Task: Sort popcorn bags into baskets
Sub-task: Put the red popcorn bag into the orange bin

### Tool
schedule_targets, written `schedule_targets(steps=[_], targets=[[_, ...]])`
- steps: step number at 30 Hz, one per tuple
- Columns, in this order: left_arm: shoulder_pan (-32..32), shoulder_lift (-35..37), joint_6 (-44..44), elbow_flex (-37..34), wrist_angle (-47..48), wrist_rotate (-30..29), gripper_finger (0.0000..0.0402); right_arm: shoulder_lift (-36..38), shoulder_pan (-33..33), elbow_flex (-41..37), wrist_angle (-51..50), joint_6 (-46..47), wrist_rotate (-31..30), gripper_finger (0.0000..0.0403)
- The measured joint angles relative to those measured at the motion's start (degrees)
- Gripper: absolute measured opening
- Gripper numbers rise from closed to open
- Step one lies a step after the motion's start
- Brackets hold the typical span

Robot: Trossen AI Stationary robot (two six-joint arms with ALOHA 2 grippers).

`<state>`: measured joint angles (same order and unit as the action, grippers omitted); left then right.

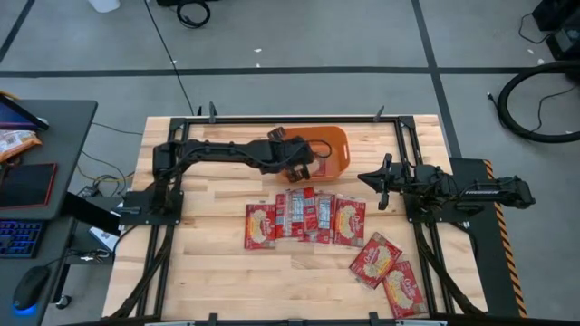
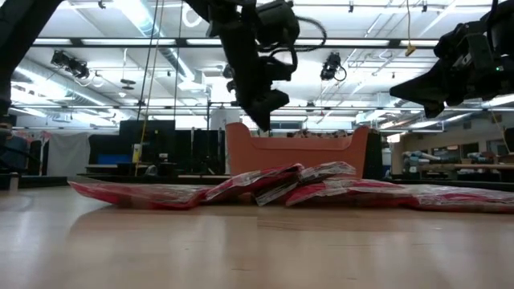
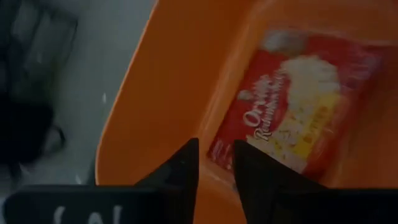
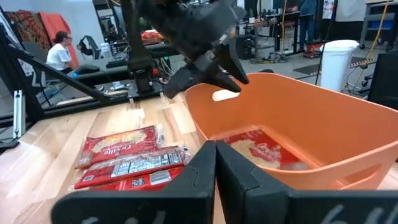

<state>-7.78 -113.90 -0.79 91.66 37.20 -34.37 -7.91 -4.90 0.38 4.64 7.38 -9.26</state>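
Observation:
The orange basket stands at the table's far middle. One red popcorn bag lies flat on its floor, picture side up. My left gripper hangs over the basket's near-left rim, pointing down, fingers a little apart and holding nothing. Several more popcorn bags lie overlapping in a row on the table just near of the basket, and two lie toward the near right. My right gripper hovers shut to the right of the basket, above the table.
A black frame borders the wooden table top, which is bare at its near left. A side desk with a keyboard stands left of the table. A seated person shows in the room beyond.

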Motion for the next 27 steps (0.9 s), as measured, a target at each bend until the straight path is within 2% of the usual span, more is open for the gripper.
schedule_targets(steps=[3,6,10,13,19,22,24,27], targets=[[2.51,0.31,9.61,1.14,-0.16,4.33,0.0111,0.00,0.00,0.00,-0.01,0.00,-0.02,0.0017],[6.10,0.54,16.11,1.57,0.26,13.13,0.0109,-0.01,-0.01,0.00,-0.01,0.00,-0.02,0.0017],[11.65,0.48,15.09,1.46,6.80,25.96,0.0103,0.01,0.00,0.00,-0.01,0.00,-0.02,0.0017],[15.90,-0.06,10.09,0.40,13.65,30.28,0.0101,0.01,-0.01,0.00,-0.01,0.00,-0.02,0.0017],[25.14,-0.07,0.17,-3.36,28.58,30.12,0.0101,0.00,0.00,0.00,-0.01,0.00,-0.02,0.0017],[29.63,-0.07,-3.59,-6.54,31.19,29.00,0.0101,0.01,-0.01,0.00,-0.01,0.00,-0.02,0.0017],[32.45,-0.07,-4.37,-8.55,32.83,25.96,0.0101,0.00,0.00,0.00,0.00,0.00,-0.02,0.0017],[36.25,-0.07,-4.18,-11.54,33.43,18.11,0.0101,0.00,0.01,0.00,-0.01,0.00,-0.02,0.0017]])
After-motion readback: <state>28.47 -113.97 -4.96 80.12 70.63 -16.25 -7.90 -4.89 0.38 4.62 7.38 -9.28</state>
